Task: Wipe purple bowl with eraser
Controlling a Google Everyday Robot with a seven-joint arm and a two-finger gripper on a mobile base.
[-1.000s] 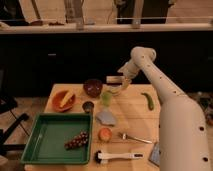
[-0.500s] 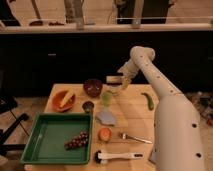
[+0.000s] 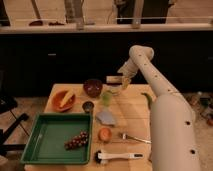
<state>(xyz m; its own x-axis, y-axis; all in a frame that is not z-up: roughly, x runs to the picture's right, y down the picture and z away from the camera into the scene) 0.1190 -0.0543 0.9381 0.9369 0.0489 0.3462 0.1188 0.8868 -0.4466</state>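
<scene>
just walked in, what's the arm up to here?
The single arm's claw is over the far edge of the table, just right of the purple bowl. It is open and empty, with the pale eraser still on the tabletop. The eraser is not in the bowl yet, so no wiping has begun. The orange bowl, sponge and brush lie apart from the claw.

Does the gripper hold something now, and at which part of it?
The gripper, just beyond the purple bowl, is open and holds nothing. The eraser still lies on the table near the bowl.
</scene>
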